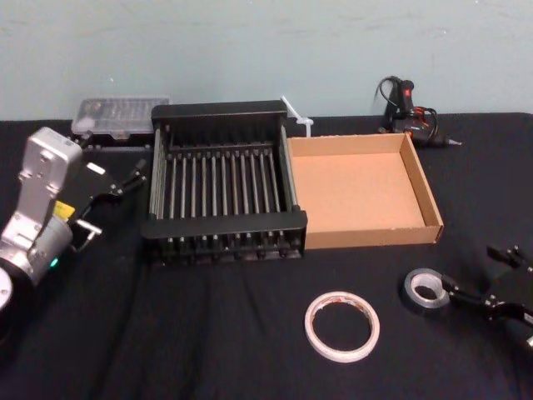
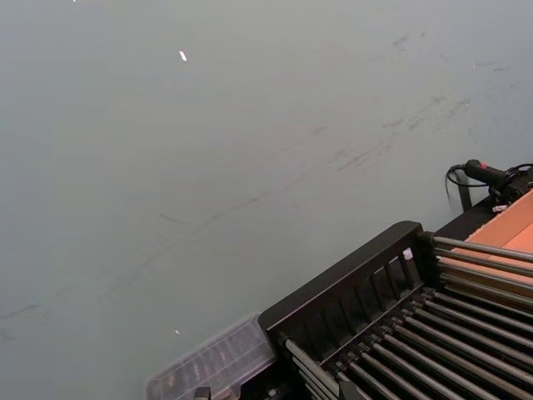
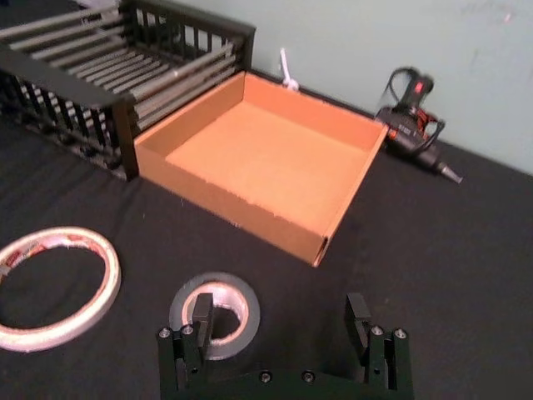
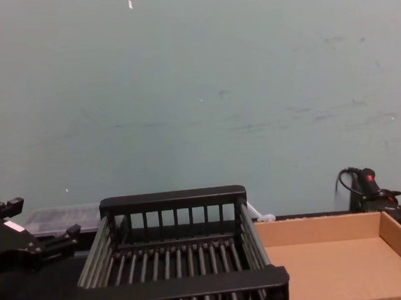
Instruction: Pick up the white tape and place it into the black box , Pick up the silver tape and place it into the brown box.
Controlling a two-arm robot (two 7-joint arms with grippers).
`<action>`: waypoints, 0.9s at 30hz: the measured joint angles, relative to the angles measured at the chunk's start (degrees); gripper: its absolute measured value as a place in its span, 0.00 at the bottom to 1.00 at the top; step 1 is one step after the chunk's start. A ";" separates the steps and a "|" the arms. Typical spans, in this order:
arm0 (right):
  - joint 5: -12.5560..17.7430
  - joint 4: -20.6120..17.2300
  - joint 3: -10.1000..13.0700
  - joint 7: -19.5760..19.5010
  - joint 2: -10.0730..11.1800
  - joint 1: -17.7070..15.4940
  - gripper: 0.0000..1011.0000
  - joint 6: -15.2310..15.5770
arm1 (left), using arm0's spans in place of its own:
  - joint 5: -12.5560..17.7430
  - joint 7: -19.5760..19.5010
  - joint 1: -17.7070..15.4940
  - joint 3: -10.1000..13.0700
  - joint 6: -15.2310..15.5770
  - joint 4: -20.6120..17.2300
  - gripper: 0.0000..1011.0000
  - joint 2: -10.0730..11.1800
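Silver pick: right gripper's [image 3: 279, 321] spread jaws approach the small grey-silver tape roll's [image 3: 240, 293] wall from above the table, lower next; left gripper [image 1: 119, 200], released, parked at the counter's left edge.

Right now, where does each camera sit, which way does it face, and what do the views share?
Head: high, looking down on the black table; left gripper at left, right gripper lower right.
Chest: low, looking across the black slatted plastic crate toward the wall; left gripper at lower left.
Left wrist: faces the wall past the crate's corner.
Right wrist: looks down over its open fingers at the small grey-silver tape roll and large white tape ring.
Shared: all four show the crate and the shallow tan cardboard tray.
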 joint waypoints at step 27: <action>-1.41 5.71 -1.20 4.04 -6.08 6.04 0.99 6.14 | 0.00 0.00 0.00 0.00 0.00 0.00 0.99 0.00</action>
